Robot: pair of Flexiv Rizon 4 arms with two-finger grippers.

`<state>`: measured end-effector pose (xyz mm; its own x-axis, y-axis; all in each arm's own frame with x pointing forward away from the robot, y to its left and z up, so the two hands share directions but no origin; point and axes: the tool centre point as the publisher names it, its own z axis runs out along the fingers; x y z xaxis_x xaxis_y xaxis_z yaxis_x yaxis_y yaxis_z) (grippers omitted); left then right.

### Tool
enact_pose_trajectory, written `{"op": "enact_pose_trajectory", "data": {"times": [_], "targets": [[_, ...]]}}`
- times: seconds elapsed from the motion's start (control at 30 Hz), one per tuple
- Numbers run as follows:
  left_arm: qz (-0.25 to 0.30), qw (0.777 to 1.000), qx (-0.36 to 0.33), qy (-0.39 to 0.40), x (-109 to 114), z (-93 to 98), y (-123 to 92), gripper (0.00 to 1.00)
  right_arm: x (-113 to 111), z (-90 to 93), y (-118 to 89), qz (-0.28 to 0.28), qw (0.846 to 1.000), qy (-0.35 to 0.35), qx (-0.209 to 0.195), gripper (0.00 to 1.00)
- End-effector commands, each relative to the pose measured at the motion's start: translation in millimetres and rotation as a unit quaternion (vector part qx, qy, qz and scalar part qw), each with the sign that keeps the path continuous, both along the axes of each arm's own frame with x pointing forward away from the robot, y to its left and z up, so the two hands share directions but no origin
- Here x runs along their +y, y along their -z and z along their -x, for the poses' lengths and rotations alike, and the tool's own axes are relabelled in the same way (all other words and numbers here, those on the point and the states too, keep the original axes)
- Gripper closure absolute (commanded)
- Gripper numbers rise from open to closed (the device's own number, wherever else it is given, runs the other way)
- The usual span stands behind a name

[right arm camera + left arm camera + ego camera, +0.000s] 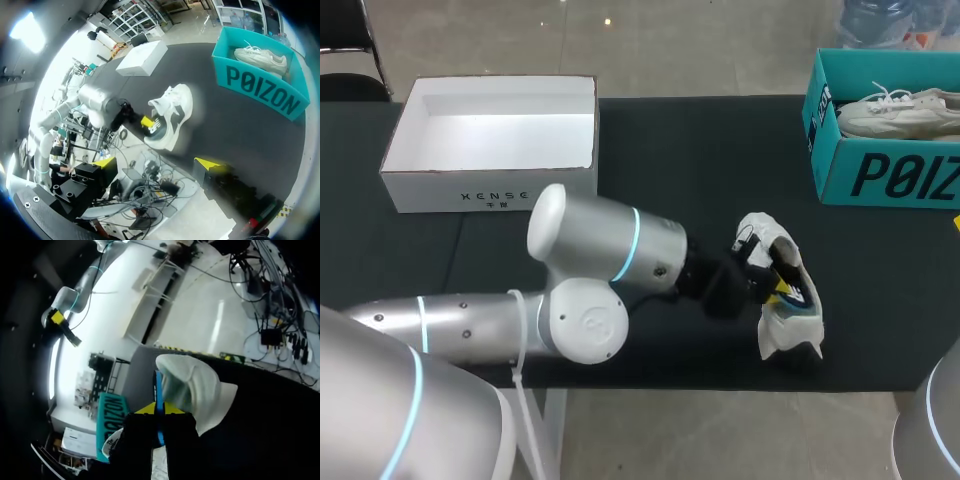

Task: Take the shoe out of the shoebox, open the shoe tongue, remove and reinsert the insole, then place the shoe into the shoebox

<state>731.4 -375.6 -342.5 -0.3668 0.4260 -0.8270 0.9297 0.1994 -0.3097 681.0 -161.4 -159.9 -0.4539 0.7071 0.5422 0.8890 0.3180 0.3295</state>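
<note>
Black table (670, 150), white shoe's insole apparently clamped in left jaws, right jaws spread

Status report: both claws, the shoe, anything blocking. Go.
Left claw shut on insole of white sneaker with dark panels, near black table's front edge. Right claw open, clear of it. White cardboard shoebox empty, unobstructed.

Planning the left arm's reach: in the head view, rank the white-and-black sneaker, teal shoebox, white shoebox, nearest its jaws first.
1. White-and-black sneaker, its insole held in the left gripper.
2. Teal cardboard shoebox, back right.
3. White cardboard shoebox, back left.
</note>
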Motion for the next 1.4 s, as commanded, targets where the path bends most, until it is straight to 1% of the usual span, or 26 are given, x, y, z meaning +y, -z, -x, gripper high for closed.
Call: {"op": "enact_pose_trajectory", "data": {"times": [0.03,0.33,0.43,0.5,0.53,0.57,0.6,0.63,0.73,0.77,0.8,0.83,1.03,1.27,1.4], "targets": [[0.0,1.0,0.001,-0.001,4.2,10.4,-6.2,0.0,-0.1,0.2,0.0,0.001,1.0,0.0,0.001,0.0],[0.009,1.0,-0.004,0.002,5.1,9.1,-22.9,0.0,-0.1,0.2,0.0,0.001,1.0,0.0,0.001,0.0],[0.014,1.0,-0.002,0.001,5.5,11.0,-25.6,0.05,-0.1,0.2,0.0,0.001,1.0,0.0,0.001,0.0],[0.016,1.0,0.002,0.001,6.0,14.8,-24.8,0.16,-0.1,0.2,0.0,0.001,1.0,0.0,0.001,0.0],[0.016,1.0,0.004,0.002,6.0,17.1,-23.9,0.19,-0.1,0.2,0.0,0.001,1.0,0.0,0.001,0.0],[0.017,1.0,0.006,0.003,6.0,19.2,-23.0,0.26,-0.1,0.2,0.0,0.001,1.0,0.0,0.001,0.0],[0.016,1.0,0.009,0.005,6.2,21.3,-21.5,0.35,-0.1,0.2,0.0,0.001,1.0,0.0,0.001,0.0],[0.016,1.0,0.011,0.005,6.4,23.0,-20.0,0.51,-0.1,0.2,0.0,0.001,1.0,0.0,0.001,0.0],[0.014,1.0,0.018,0.003,7.8,26.2,-16.6,0.65,-0.1,0.2,0.0,0.001,1.0,0.0,0.001,0.0],[0.014,1.0,0.019,0.002,8.8,25.9,-15.7,0.79,-0.1,0.2,0.0,0.001,1.0,0.0,0.001,0.0],[0.013,1.0,0.02,0.002,9.6,25.8,-15.6,0.89,-0.1,0.2,0.0,0.001,1.0,0.0,0.001,0.0],[0.012,1.0,0.02,0.001,10.6,25.8,-15.4,0.93,-0.1,0.2,0.0,0.001,1.0,0.0,0.001,0.0],[0.007,1.0,0.022,0.003,14.5,23.8,-10.9,0.92,-0.1,0.2,0.0,0.001,1.0,0.0,0.001,0.0],[0.006,1.0,0.023,0.003,12.9,22.0,-7.4,1.0,-0.1,0.2,0.0,0.001,1.0,0.0,0.001,0.0],[0.008,1.0,0.023,0.003,8.9,22.1,-6.6,1.0,-0.1,0.2,0.0,0.001,1.0,0.0,0.001,0.0]]}}
